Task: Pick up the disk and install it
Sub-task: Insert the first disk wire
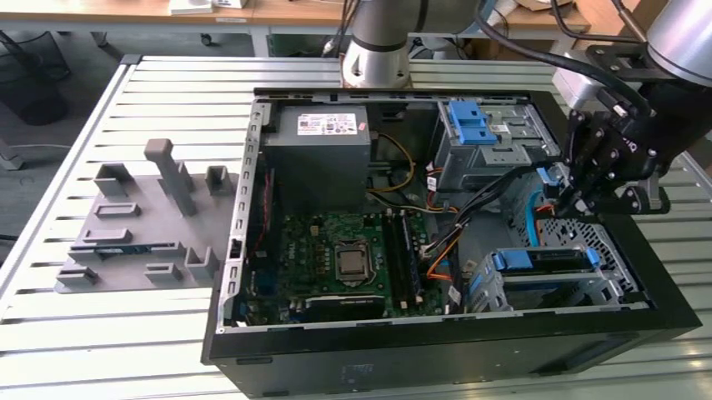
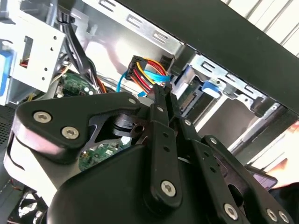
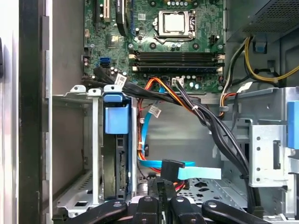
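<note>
The disk (image 1: 542,261) is already seated in the drive bay, roughly 7 o'clock from the gripper (image 1: 568,202) in the exterior view, long axis running 3-to-9, fingers pinched together on a cable connector.

The disk (image 1: 542,260), black with blue rails, sits slotted in the case's lower drive bay (image 1: 606,287).
</note>
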Controlling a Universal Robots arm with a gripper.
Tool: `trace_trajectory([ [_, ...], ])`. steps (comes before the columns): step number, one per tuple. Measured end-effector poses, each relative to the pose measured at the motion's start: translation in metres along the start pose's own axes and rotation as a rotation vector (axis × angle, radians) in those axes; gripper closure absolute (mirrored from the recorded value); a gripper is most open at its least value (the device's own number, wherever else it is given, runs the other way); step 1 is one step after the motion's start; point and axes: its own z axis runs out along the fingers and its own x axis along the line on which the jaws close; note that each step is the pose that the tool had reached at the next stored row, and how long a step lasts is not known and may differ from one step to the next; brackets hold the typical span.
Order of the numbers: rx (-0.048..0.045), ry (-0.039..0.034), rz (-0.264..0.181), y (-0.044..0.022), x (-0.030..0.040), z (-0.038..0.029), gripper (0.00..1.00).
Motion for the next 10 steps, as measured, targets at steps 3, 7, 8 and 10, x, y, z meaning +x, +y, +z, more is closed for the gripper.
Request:
trace_trajectory([
  [3, 0.0000, -0.0001, 0.001, -0.0001, 0.0048, 0.0013, 0.84],
  [7, 0.0000, -0.0001, 0.001, -0.0002, 0.0103, 0.0046, 0.84],
  [8, 0.0000, 0.0000, 0.001, -0.0003, 0.0127, 0.0053, 0.84],
  [10, 0.0000, -0.0001, 0.001, 0.0001, 0.0179, 0.0070, 0.84],
])
